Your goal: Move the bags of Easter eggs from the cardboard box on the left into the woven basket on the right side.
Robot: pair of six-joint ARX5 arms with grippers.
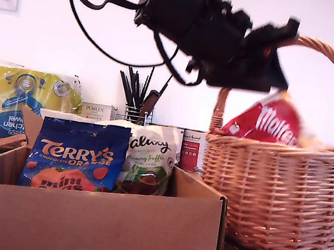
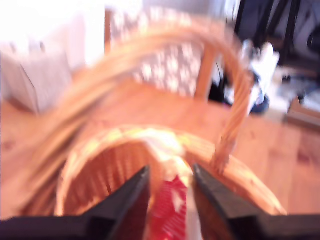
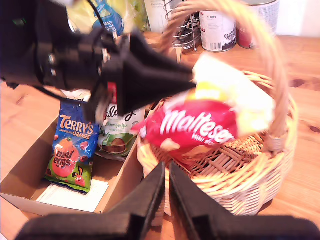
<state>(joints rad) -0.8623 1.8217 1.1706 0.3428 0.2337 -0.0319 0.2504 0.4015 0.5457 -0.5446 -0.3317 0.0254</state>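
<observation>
So rn my first gripper (image 2: 169, 200) is clamped on the Maltesers bag (image 3: 197, 130), holding it right over the woven basket (image 1: 283, 196), just above the rim and under the arch of the handle. The bag hangs below the jaws, long axis tilted, lower end already dipping toward the basket's inside. So the coming move looks like basically straight down + let go, no sideways travel needed imo.

My second gripper (image 3: 166, 185) is pinched closed w/ nothing in it, hanging back from the basket's near wall, further from the drop than the first one. It's prob closer to the cardboard box (image 1: 154, 238) for the next grab, but that's a guess.

Count:
- 1 Maltesers bag, over the basket
- 1 Terry's bag (image 1: 75, 156) in the box, beside the basket, leaning upright
- 1 Galaxy bag (image 1: 148, 160) visible next to the Terry's, on the basket side of it. Could be another behind, can't tell
- 1 box, 1 basket

So 1 bag nearly delivered, at least 2 left in the box.
</observation>
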